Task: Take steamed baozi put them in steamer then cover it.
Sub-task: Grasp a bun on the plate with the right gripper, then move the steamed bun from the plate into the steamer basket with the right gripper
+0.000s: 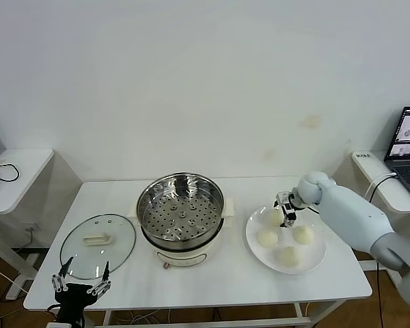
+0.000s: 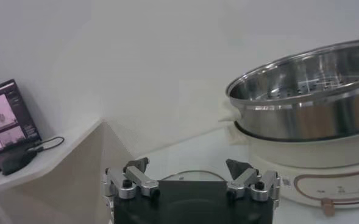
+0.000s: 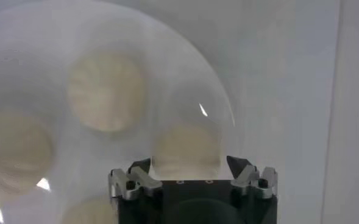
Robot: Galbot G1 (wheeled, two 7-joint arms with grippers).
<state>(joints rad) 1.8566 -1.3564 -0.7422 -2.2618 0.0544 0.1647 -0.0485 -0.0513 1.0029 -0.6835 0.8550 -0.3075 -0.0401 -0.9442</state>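
Several cream-white steamed baozi lie on a white plate (image 1: 319,254) at the right of the table, among them a front one (image 1: 289,255) and a right one (image 1: 303,234). My right gripper (image 1: 287,217) is lowered over the back-left baozi (image 1: 270,216). In the right wrist view it (image 3: 189,163) stands open, a finger on each side of that baozi (image 3: 186,146). The steel perforated steamer (image 1: 182,205) sits empty on its cream pot at the table's centre. Its glass lid (image 1: 98,246) lies flat at the left. My left gripper (image 1: 80,280) hangs open at the front left edge, holding nothing.
A side table with a laptop (image 1: 408,147) stands to the right, and another side table with cables (image 1: 7,174) to the left. The left wrist view shows the steamer (image 2: 307,91) above and beside the idle left gripper (image 2: 187,165).
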